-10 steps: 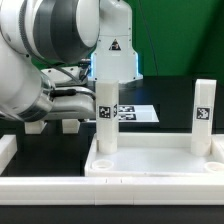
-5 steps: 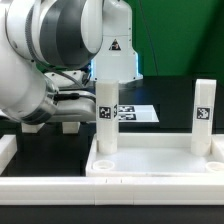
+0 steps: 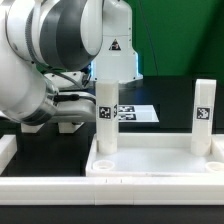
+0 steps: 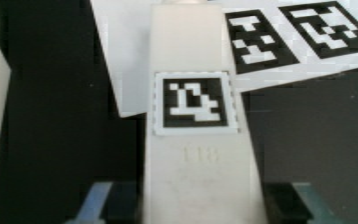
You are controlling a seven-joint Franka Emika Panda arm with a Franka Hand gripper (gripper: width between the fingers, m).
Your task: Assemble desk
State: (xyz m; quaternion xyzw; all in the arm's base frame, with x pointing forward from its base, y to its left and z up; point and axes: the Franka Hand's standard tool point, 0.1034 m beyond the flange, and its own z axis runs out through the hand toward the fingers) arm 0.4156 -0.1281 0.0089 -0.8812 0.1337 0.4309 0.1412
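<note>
Finding: desk leg (image 4: 194, 150) sits inside my gripper (image 4: 197, 208) — jaws closed on it, clamping; nothing moved since half a second ago.

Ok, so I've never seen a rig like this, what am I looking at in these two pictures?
A robot arm is building a small desk. One picture comes from a camera off the arm; the other from a camera on its wrist, looking along the gripper. On the dark table lies the white tabletop, with standing legs at two corners. The gripper's two fingers flank a third leg, lying flat on the dark table; they are squeezing it. The flat sheet with black squares is the marker board, not furniture.
</note>
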